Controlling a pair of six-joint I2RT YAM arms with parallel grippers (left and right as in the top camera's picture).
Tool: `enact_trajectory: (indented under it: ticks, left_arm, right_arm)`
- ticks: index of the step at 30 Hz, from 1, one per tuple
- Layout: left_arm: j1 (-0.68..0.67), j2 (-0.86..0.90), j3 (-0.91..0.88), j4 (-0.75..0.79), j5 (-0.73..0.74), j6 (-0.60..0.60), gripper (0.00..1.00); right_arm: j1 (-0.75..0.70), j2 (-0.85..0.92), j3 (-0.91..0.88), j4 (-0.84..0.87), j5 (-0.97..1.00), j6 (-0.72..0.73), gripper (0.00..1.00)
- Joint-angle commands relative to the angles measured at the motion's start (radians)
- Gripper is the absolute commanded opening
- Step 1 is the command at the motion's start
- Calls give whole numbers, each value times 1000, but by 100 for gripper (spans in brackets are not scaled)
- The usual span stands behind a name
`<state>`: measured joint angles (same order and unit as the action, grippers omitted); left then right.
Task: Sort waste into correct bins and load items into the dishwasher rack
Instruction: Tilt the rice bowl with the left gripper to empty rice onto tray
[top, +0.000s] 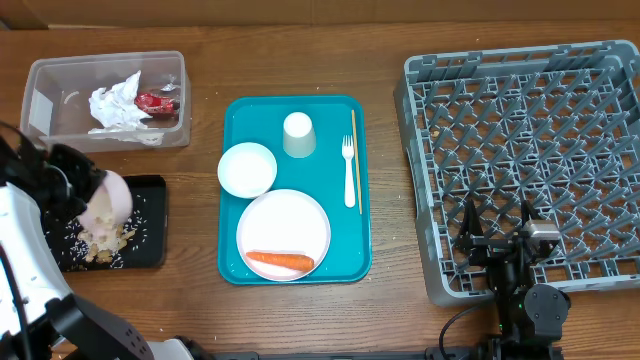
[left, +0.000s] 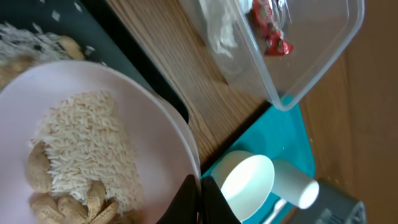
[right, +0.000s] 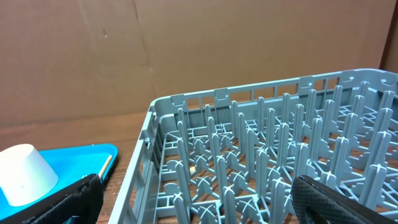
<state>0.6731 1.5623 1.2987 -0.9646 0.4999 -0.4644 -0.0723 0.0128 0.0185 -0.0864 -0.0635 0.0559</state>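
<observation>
My left gripper (left: 200, 199) is shut on the rim of a small pale pink bowl (top: 107, 200), tilted over the black tray (top: 152, 255). Rice (left: 87, 143) and nut bits (left: 81, 205) lie inside the bowl, and more are on the tray (top: 105, 245). On the teal tray (top: 235, 130) sit another small bowl (top: 247, 168), a cup (top: 298, 134), a fork (top: 349, 170), a wooden stick (top: 355, 150) and a plate (top: 285, 225) with a carrot (top: 280, 261). My right gripper (top: 497, 225) hangs open and empty over the grey rack's (top: 520, 130) near-left corner.
The clear tub (top: 60, 120) at the back left holds crumpled white paper (top: 120, 105) and a red wrapper (top: 158, 102). Bare wood separates the teal tray from the rack. The rack's upright pegs (right: 267, 137) stand between my right fingers (right: 336, 199).
</observation>
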Motion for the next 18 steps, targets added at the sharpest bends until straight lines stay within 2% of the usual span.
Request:
enact_trajectory:
  ticks: [1,5,17,18]
  left_arm:
    - [50,-3,-93,74,224,47,4]
    - [126,7,-158,145,343,74,4]
    - [264,50,-165,182,603,185,4]
    - [264,86,-165,183,665,201,4]
  right_arm:
    - [-7,-10,-11,7,-2,-1,100]
    - [-7,-10,-11,7,-2,-1,100]
    - [-7,-10,-11,7,-2,-1,100]
    - [-7,-10,-11,7,-2,-1,100]
